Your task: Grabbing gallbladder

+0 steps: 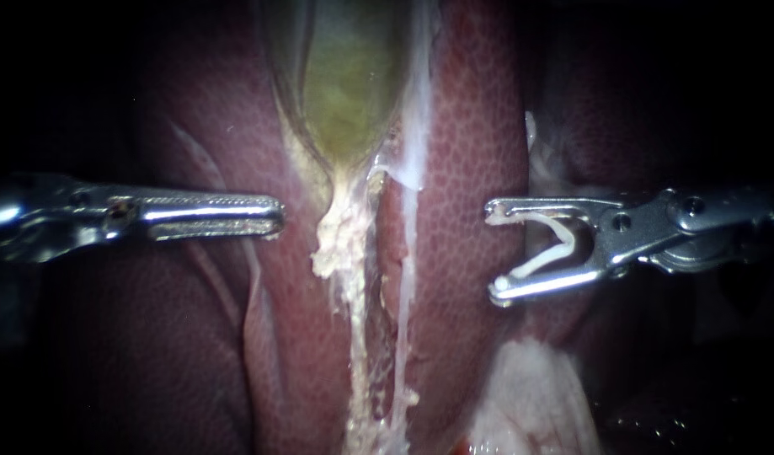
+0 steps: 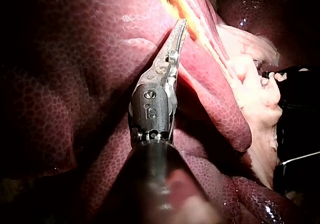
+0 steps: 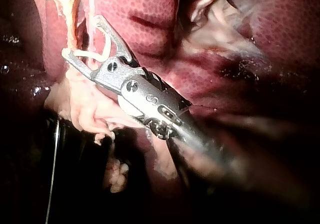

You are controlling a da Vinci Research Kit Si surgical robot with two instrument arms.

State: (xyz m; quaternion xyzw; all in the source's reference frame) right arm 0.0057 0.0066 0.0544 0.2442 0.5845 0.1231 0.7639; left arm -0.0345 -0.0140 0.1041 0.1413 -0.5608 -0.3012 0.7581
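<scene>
The greenish gallbladder (image 1: pixel 350 93) runs lengthwise up the view, tapering downward between folds of liver (image 1: pixel 475 126). Your left instrument (image 1: pixel 273 216), its end effector clenched and empty, points crosswise at the tapered end and is nearer. Your right instrument (image 1: pixel 493 253) sits farther off, its end effector cradling a white clip (image 1: pixel 563 246).

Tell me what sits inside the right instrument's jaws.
A white clip sits in the right instrument, bent open and touching both jaws. Liver shows through the gap. The metal jaws hide the liver directly under them.
</scene>
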